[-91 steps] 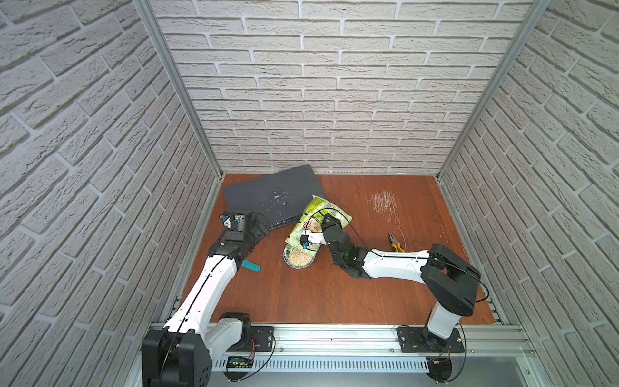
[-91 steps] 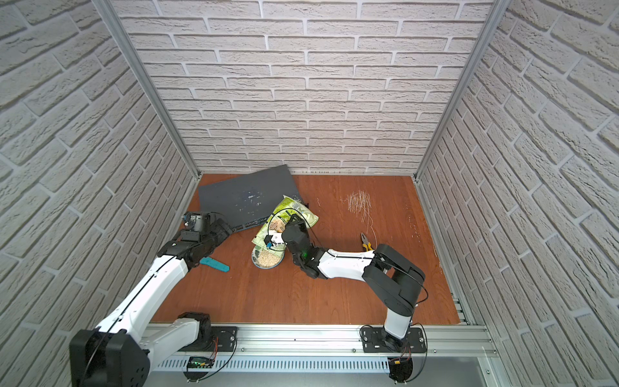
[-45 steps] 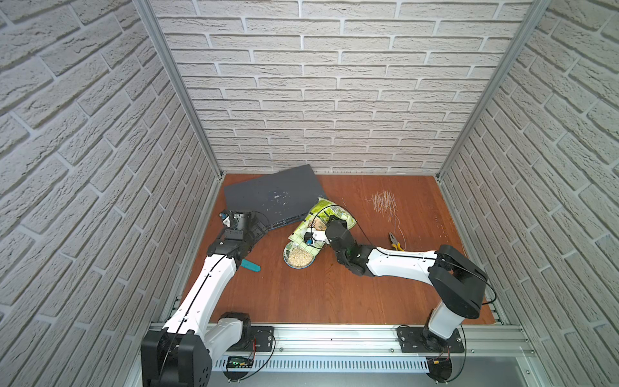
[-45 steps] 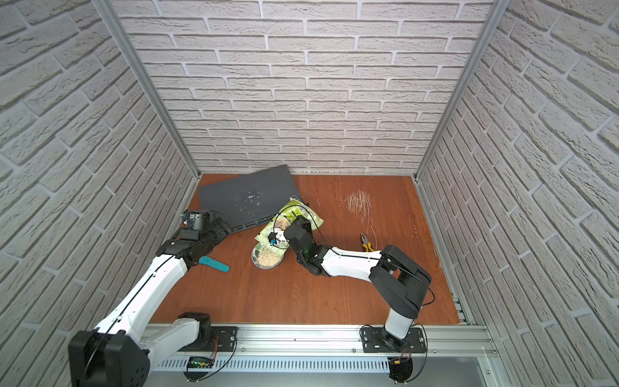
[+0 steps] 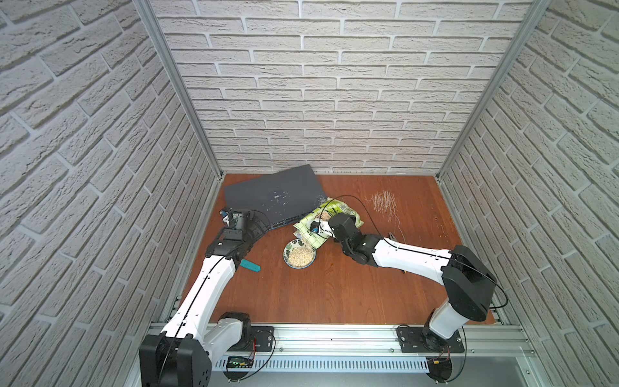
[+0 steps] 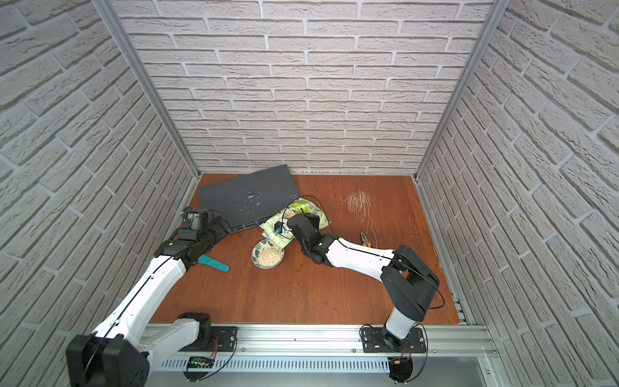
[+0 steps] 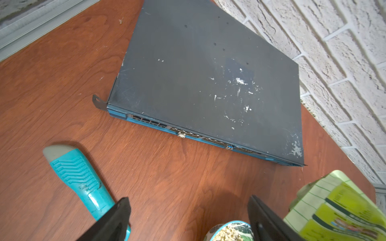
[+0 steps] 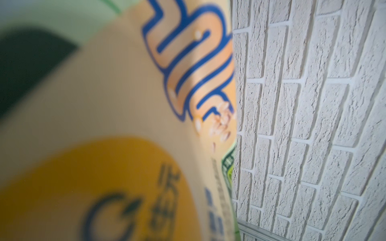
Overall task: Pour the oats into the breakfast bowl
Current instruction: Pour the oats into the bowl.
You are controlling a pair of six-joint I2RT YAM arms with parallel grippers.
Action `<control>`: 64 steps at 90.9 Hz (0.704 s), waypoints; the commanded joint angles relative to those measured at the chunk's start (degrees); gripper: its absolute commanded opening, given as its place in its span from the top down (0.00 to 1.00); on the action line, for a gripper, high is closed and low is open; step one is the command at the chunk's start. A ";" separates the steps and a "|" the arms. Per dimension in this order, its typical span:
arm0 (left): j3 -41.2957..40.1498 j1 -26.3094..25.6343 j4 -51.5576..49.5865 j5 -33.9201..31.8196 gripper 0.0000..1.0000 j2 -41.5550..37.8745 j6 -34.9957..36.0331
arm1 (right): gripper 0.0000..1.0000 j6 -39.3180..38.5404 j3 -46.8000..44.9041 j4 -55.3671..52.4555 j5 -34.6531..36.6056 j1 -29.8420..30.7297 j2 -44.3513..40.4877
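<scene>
The right pincer is closed on the green pouch and holds it tipped, its mouth low over the far edge of the bowl. The bowl sits near the middle of the desk, and a pale heap of oats fills most of it. The left pincer hangs wide open and empty over bare wood, just beside the bowl.

The main risk looks like spillage. The pouch mouth lies over the rim rather than the centre, so flakes could land on the desk. The pouch is limp, so it may fold or let go a sudden rush into a bowl with little room left. Nothing steadies the bowl, so a nudge from the pouch could slide it.

A dark flat network box lies just behind the pouch and crowds that side. A teal box cutter lies beside the left arm. Pliers and a scatter of thin wires lie further right, away from the pour.
</scene>
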 commanded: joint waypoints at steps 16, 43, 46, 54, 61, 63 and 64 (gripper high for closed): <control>1.49 0.40 1.36 1.41 0.12 -0.80 1.70 | 0.96 5.80 1.26 4.69 1.70 -0.28 -5.43; 1.92 0.41 2.16 3.49 0.13 -0.94 2.76 | 0.97 19.51 4.16 -8.33 -4.86 -1.41 -6.71; 1.99 0.40 2.25 3.74 0.13 -1.06 2.99 | 0.96 21.27 4.57 -9.94 -5.79 -1.97 -6.79; 2.20 0.40 2.52 4.32 0.13 -1.24 3.66 | 0.96 26.29 5.38 -13.83 -9.91 -3.79 -7.38; 2.35 0.39 2.74 4.94 0.14 -1.30 4.21 | 0.96 30.81 6.05 -17.38 -14.17 -5.68 -7.90; 2.40 0.41 2.87 5.18 0.14 -1.30 4.35 | 0.97 32.22 6.26 -18.40 -15.56 -6.34 -8.05; 2.38 0.41 2.96 5.29 0.14 -1.30 4.39 | 0.96 32.81 6.31 -18.81 -16.25 -6.64 -8.15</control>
